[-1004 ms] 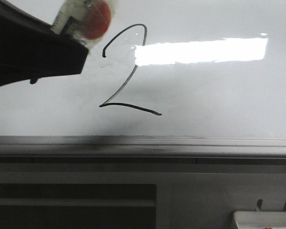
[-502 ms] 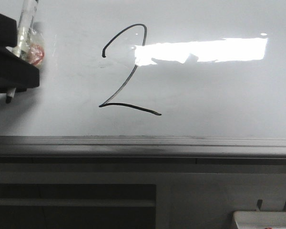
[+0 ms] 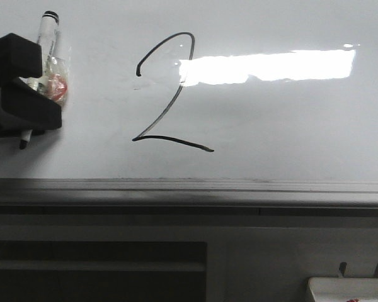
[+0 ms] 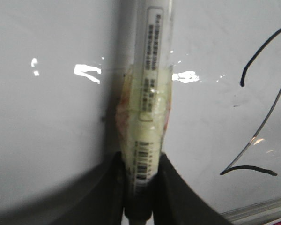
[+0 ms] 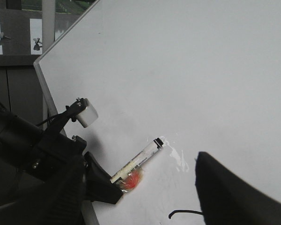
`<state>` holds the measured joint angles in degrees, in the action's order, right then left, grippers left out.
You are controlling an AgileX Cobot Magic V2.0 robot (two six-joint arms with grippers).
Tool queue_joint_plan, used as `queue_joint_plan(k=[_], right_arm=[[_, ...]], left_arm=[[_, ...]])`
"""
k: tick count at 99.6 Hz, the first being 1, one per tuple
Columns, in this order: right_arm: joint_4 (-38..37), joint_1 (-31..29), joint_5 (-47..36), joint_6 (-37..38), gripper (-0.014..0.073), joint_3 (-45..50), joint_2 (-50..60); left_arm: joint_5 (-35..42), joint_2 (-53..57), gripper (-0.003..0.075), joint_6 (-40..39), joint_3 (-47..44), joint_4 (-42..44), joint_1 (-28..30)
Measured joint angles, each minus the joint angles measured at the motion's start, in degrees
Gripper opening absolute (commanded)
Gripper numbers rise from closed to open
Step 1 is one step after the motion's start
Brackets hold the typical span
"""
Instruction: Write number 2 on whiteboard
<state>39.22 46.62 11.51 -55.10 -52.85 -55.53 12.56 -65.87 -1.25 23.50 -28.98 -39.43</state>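
While left jaws pinch marker (image 3: 43,56) | number 2 (image 3: 167,94) unobstructed | right jaws spread

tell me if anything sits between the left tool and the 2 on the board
Nothing visible does. The left tool, shut on the marker, sits left of the number 2, with only bare whiteboard between them.

The left claw (image 3: 25,100) grips a marker (image 4: 150,93); the right claw's (image 5: 136,197) jaws stand apart.

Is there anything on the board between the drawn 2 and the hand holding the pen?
Nothing: in the front view, only bare whiteboard lies between the 2 and the left hand gripping the pen.
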Motion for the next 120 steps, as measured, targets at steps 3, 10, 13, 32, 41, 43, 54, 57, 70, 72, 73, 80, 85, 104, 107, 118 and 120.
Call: queue_joint_plan(k=[3,10,13,32,41,43,54,57,70,72,73,80,85,104,107,118,120], right_arm=[[0.12,0.0,0.0,0.0,0.0438,0.0,0.0],[0.12,0.0,0.0,0.0,0.0438,0.0,0.0],[0.12,0.0,0.0,0.0,0.0438,0.0,0.0],[0.23,0.0,0.08,0.0,0.0438,0.0,0.0],[0.48,0.0,0.3,0.0,0.0438,0.0,0.0],[0.48,0.0,0.46,0.0,0.0438,0.0,0.0],[0.62,0.0,1.43,0.11,0.0438,0.0,0.0],[0.62,0.0,1.74,0.11,0.0438,0.0,0.0],[0.62,0.0,1.99,0.11,0.0438,0.0,0.0],[0.62,0.0,1.99,0.11,0.0437,0.0,0.0],[0.62,0.0,1.99,0.11,0.0437,0.0,0.0],[0.62,0.0,1.99,0.11,0.0407,0.0,0.0],[0.62,0.0,2.1,0.11,0.0362,0.0,0.0],[0.62,0.0,2.86,0.03,0.0099,0.0,0.95],[0.62,0.0,3.1,0.03,0.0048,0.0,1.22],[0.62,0.0,3.85,0.03,-0.0078,0.11,2.59],[0.62,0.0,3.96,0.03,-0.0073,0.25,2.94]], left_arm=[[0.17,-0.12,-0.002,0.0,0.03,0.0,0.0],[0.16,-0.23,-0.002,-0.24,0.06,0.0,0.0],[0.2,-0.33,-0.002,-0.36,0.15,0.0,0.0],[0.29,-0.33,0.0027,-0.5,0.15,-1.42,0.0],[0.29,-0.33,0.016,-0.5,0.18,-1.54,0.0],[0.29,-0.33,0.0185,-0.5,0.27,-1.64,0.0],[0.29,-0.33,0.0342,-0.59,0.38,-1.67,-0.19],[0.29,-0.33,0.036,-0.59,0.38,-1.67,-0.24],[0.29,-0.33,0.0368,-0.63,0.49,-1.47,-0.45],[0.29,-0.33,0.0368,-0.63,0.49,-1.47,-0.45],[0.29,-0.33,0.0368,-0.63,0.49,-1.37,-0.45],[0.29,0.17,0.0368,-0.72,0.49,-1.43,-0.45],[0.29,0.82,0.0368,-0.72,0.49,-1.72,-0.45],[-1.5,5.15,0.0366,-0.47,0.36,-2.45,0.0],[-2.13,6.01,0.036,-0.47,0.36,-2.45,0.0],[-4.85,9.79,0.0206,-0.39,0.28,-1.24,0.1],[-5.42,10.29,0.0174,-0.39,0.28,-1.1,0.1]])
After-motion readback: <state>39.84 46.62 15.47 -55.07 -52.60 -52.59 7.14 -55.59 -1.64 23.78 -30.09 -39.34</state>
